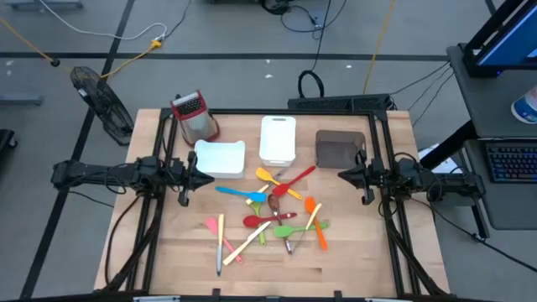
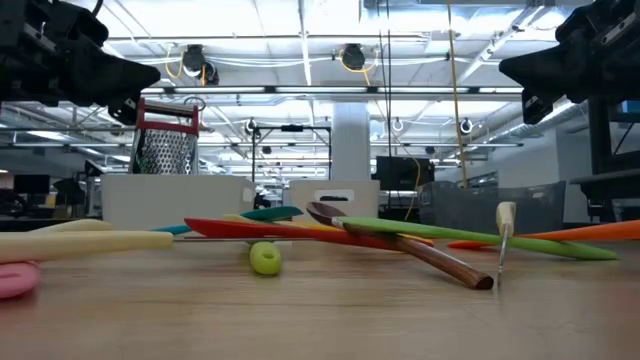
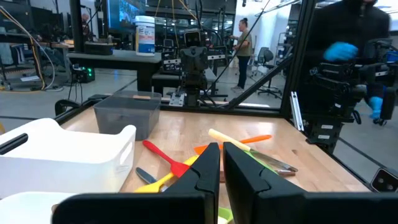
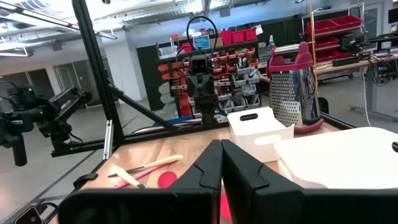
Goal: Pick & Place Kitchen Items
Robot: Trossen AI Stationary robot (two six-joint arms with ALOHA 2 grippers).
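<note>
Above the bench's left and right edges our left gripper (image 1: 206, 177) and right gripper (image 1: 342, 174) hang with fingers pressed together, holding nothing. We should spread one before descending, then take a lone outer piece. Utensils (image 1: 273, 214) lie heaped mid-bench, toward the front edge, before the trays (image 1: 278, 139).

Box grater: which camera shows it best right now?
The right wrist view: the box grater stands upright, large and nearly whole, behind a white tray. The high view shows it small, from above; the low view hides its base behind a tray; the left wrist view misses it.
</note>
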